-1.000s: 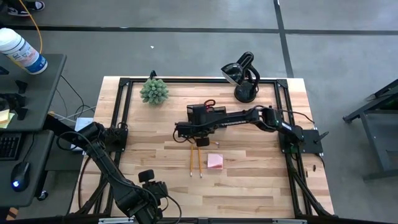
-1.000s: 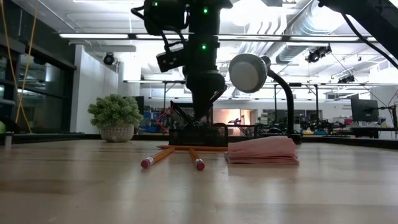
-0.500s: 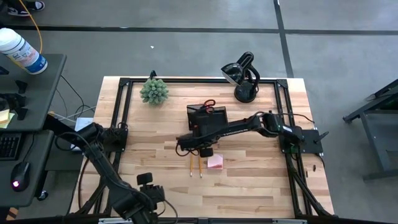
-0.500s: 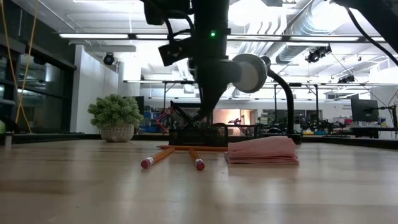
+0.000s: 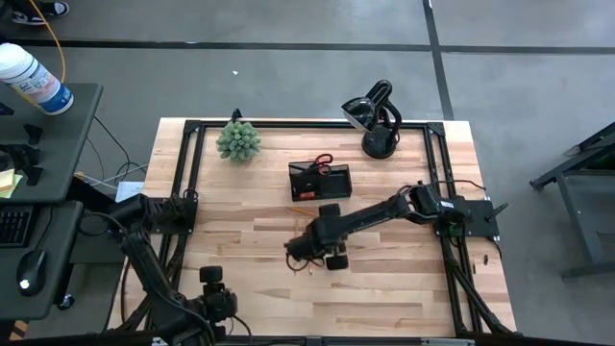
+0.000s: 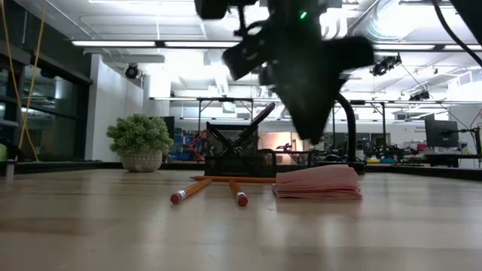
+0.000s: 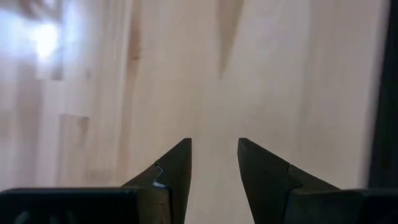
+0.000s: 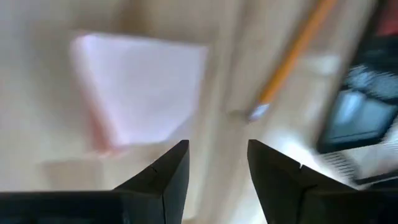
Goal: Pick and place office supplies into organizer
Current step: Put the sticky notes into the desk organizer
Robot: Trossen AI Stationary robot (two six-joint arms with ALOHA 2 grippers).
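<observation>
While the pencils (image 6: 209,188) lie lengthwise toward 12 o'clock before the organizer (image 5: 320,180), the right claw (image 8: 214,165) hovers above them, empty and part open.

From above, the right arm covers the pink sticky-note pad (image 8: 140,87) and most of the pencils (image 5: 309,268) under the right tool (image 5: 293,256). In the low view that tool is a dark blur. The organizer's (image 5: 320,181) contents include red-handled scissors.
</observation>
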